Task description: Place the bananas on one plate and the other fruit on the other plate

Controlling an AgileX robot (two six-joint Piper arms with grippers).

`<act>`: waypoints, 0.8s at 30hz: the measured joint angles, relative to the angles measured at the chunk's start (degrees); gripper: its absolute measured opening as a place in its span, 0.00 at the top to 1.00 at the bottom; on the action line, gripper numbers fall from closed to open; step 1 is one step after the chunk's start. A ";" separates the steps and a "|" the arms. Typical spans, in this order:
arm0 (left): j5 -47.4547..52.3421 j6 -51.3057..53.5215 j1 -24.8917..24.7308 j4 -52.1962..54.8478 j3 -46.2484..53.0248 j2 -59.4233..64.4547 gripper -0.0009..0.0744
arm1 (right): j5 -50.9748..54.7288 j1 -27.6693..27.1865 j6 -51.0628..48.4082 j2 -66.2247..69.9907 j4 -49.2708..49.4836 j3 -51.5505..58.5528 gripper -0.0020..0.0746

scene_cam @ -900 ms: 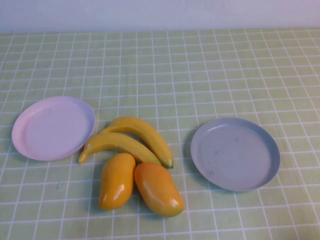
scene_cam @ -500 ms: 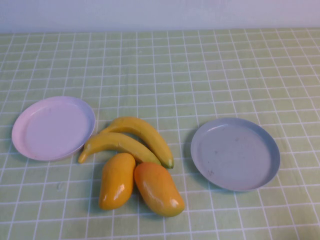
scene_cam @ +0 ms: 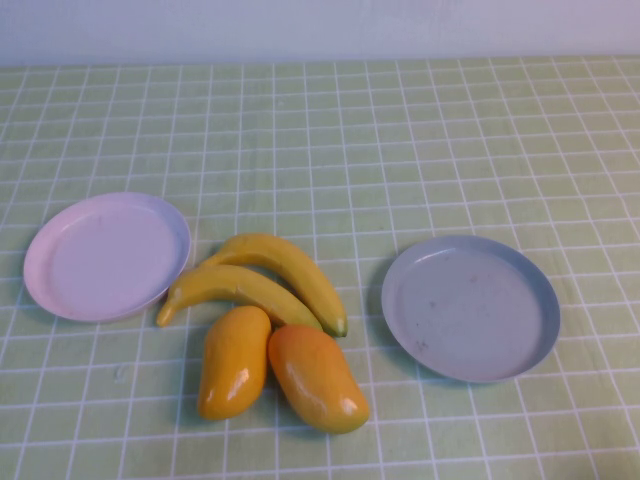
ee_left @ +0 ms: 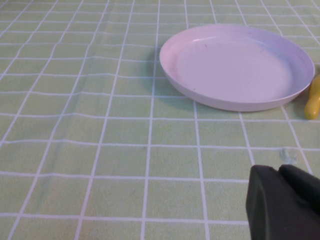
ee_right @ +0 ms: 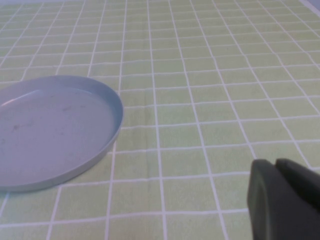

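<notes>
Left hand (ee_left: 285, 202) and right hand (ee_right: 285, 197) low over the table, barely in their wrist views.

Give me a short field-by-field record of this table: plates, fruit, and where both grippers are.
pink plate: round pale pink plate, robot's left, empty
grey plate: round grey-blue plate, robot's right, empty
bananas: two curved yellow bananas, between the plates, on the cloth
mangoes: two glossy orange-yellow mangoes, just in front of the bananas
left gripper: near pink plate
right gripper: near grey plate
</notes>
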 joint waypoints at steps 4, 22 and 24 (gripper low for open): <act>0.00 0.00 0.00 0.00 0.00 0.00 0.99 | 0.00 0.00 0.00 -0.01 0.00 0.00 0.99; -3.26 -6.98 0.00 -4.38 0.00 0.00 0.99 | 0.00 0.00 0.00 -0.31 0.00 0.00 0.99; -6.04 -9.85 0.00 -8.07 0.00 0.00 0.99 | 0.00 0.00 0.00 -0.31 0.00 0.00 0.99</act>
